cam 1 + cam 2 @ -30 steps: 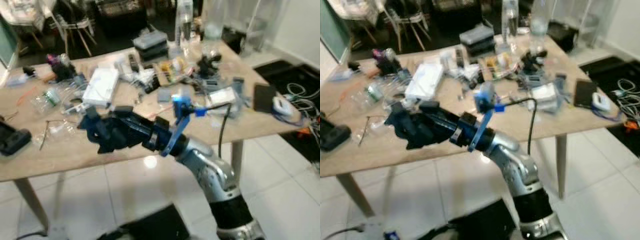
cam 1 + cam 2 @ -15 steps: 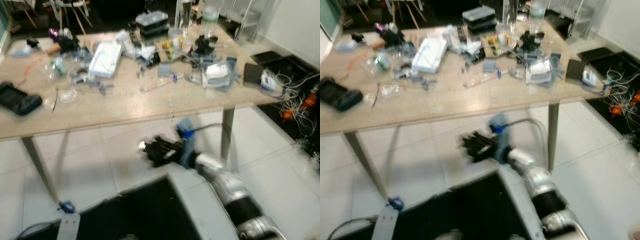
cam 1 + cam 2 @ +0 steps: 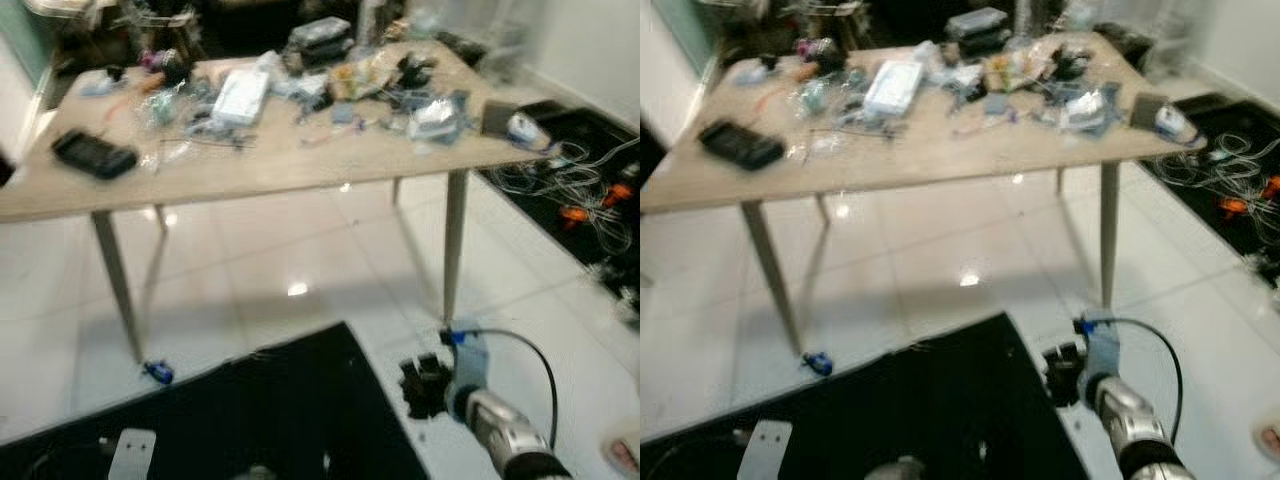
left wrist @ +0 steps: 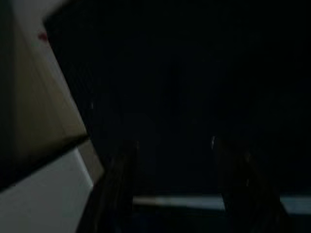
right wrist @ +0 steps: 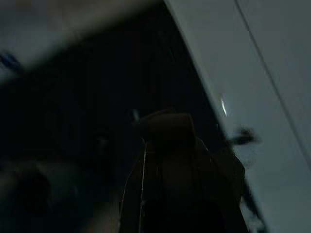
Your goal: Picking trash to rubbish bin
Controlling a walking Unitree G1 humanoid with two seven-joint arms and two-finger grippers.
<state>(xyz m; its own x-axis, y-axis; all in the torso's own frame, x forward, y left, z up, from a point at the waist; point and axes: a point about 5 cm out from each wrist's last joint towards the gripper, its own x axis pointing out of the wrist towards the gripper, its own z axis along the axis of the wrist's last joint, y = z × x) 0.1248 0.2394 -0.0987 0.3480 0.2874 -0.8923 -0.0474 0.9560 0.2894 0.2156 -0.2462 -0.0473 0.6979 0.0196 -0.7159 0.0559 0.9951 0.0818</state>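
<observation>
While the head camera looks down at the floor, my right gripper hangs low on a bent silver arm, over white tile just beside the edge of a black mat. Right wrist view is dark and blurred: black fingers look pressed close together, nothing visible between them, mat and pale tile behind. Left wrist view is very dark too; the left gripper has its two fingers set apart with a clear gap, hanging idle.

I can't pick out a rubbish bin. The trash I can see is the clutter on the wooden table: wrappers, small boxes, a white box, a black device near the left end. A small blue object lies on the tile by the table leg. Cables sprawl over a dark rug to the right. Glossy white tile floor.
</observation>
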